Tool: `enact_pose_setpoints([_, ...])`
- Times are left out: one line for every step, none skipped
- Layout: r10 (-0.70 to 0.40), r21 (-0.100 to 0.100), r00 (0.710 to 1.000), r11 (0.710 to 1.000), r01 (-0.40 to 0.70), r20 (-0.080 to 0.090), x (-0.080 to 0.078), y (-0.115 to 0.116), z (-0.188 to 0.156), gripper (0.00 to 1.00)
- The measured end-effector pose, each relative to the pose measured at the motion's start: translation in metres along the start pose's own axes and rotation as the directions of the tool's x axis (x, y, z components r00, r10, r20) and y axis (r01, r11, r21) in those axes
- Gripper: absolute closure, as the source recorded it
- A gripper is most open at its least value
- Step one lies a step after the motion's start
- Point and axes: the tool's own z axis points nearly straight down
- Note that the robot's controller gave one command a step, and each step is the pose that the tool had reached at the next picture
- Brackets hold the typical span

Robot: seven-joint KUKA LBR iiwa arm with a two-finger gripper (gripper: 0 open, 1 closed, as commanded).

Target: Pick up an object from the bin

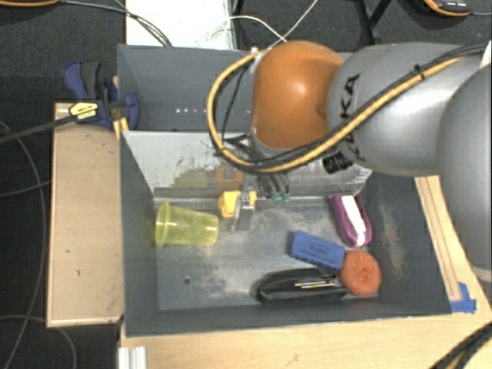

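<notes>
At the 9 o'clock side of the grey bin (201, 272) a translucent yellow plastic cup (185, 227) lies on its side, its long axis running 9 to 3 with the wide mouth turned toward 9. Next to the right, close under the back wall, sits a small yellow block-like piece (228, 204). The pincer (245, 209) hangs low to the bin floor, and the piece lies right against it at its 9 o'clock, touching or nearly so. Whether the pincer is wide, narrow, or already round the piece cannot be told, since the orange wrist cover and cables hide its upper part. That closeness is the relation to settle. If the piece is only beside the pincer, the pincer would need a slight shift toward 9 to straddle it. The cup lies farther off at about 8 o'clock. The other things are well apart from the pincer, toward 4 and 5 o'clock: a blue rectangular block (316, 250), a purple-and-white oblong thing (350, 220) lying roughly 12 to 6, a black stapler-like tool (300, 288) lying 9 to 3 along the front wall, and a rough orange ball (362, 274) touching the stapler's right end.
</notes>
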Motion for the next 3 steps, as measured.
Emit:
enact_pose_setpoints([0.006,-0.001,1.000,1.000,-0.006,0.008,-0.002,-0.001,-0.005,0.00])
enact_pose_setpoints([-0.234,-0.002,0.972,0.972,0.234,-0.003,0.021,0.087,0.125,0.00])
enact_pose_setpoints([-0.393,0.001,0.919,0.919,0.393,0.012,0.035,0.102,0.032,0.00])
